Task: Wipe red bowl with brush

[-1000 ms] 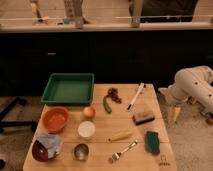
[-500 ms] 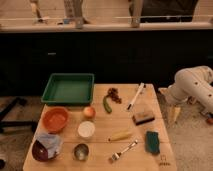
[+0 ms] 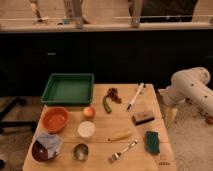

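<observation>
No step was complete. My gripper (image 3: 171, 116) hung released and empty beside the right edge of the table (image 3: 102, 142). The brush (image 3: 135, 96) lay ungrasped at far right. The red bowl (image 3: 54, 119) sat unwiped at left.

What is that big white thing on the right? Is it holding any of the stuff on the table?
That is a robot arm. Its gripper, a two-finger hand, hangs beside the right edge of the table, open and empty. One camera looks down on everything. On the table lie a red bowl, a thin white brush, a green tray, a white cup, a fork and a green sponge. The robot should wipe the bowl with the brush, but touches neither yet.
</observation>
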You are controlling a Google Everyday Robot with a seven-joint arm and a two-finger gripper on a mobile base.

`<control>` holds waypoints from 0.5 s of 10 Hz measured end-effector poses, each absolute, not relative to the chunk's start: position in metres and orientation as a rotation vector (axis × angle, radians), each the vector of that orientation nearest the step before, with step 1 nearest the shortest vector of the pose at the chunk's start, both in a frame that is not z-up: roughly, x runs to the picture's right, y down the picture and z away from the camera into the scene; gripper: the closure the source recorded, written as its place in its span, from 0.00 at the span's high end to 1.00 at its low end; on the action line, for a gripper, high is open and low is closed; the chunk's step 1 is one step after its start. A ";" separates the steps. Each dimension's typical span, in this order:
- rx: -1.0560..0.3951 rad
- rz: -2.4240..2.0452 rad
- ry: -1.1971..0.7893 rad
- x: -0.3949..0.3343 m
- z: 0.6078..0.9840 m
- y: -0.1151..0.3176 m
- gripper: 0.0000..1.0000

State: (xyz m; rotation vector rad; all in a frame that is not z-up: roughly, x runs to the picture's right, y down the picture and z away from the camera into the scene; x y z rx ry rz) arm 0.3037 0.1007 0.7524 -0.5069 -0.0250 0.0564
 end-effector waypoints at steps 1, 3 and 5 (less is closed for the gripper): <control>-0.513 0.086 -0.010 0.293 0.758 0.104 1.00; -0.512 0.119 0.000 0.281 0.760 0.103 1.00; -0.494 0.147 0.009 0.258 0.765 0.097 1.00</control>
